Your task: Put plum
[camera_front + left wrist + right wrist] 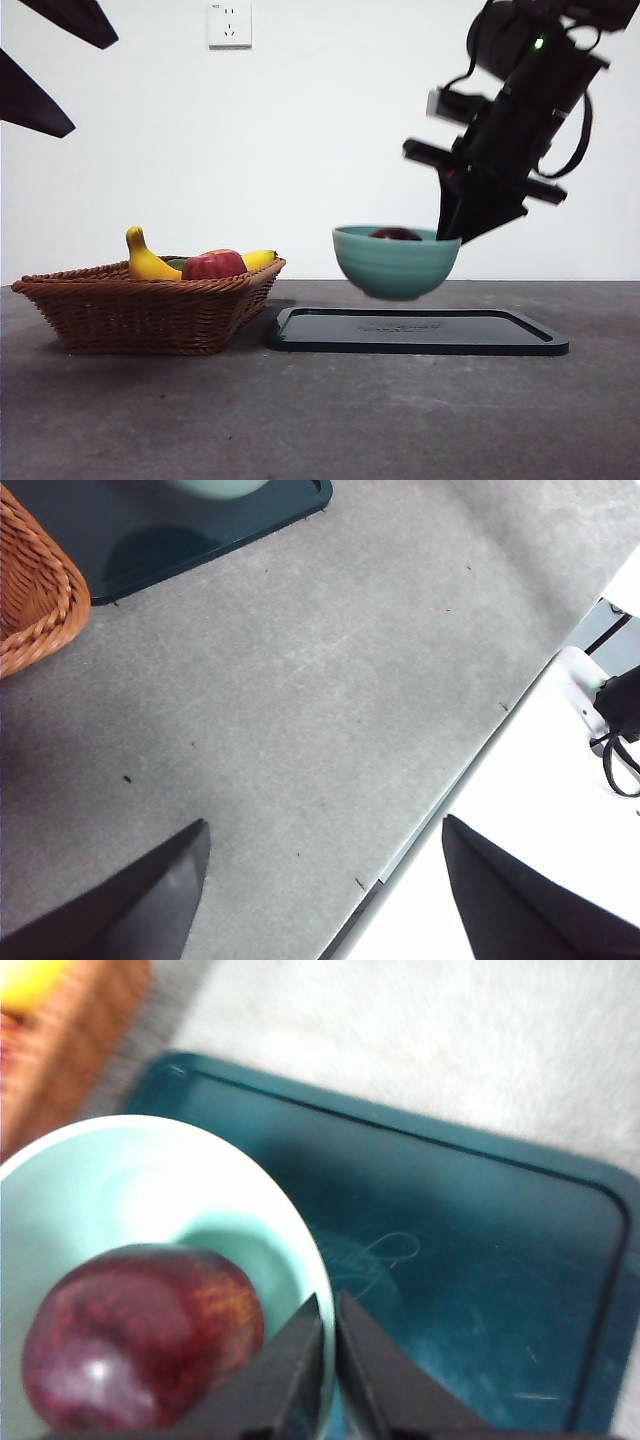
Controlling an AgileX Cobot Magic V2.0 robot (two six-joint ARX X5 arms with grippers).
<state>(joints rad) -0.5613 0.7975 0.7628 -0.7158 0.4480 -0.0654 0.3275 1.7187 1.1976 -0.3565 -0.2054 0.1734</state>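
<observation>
The dark maroon plum [140, 1335] lies inside a teal bowl [395, 262]; only its top [396, 234] shows over the rim in the front view. My right gripper [330, 1360] is shut on the bowl's rim [300, 1250] and holds the bowl in the air a little above the dark tray [415, 330]. In the front view this arm [515, 120] comes down from the top right to the bowl's right edge. My left gripper [320, 880] is open and empty, high over the grey table [300, 700].
A wicker basket [150, 305] stands left of the tray with a banana [150, 262] and a red apple [213, 265] in it. The basket's corner [35, 590] and the tray's corner [200, 530] show in the left wrist view. The table's edge [440, 790] is near.
</observation>
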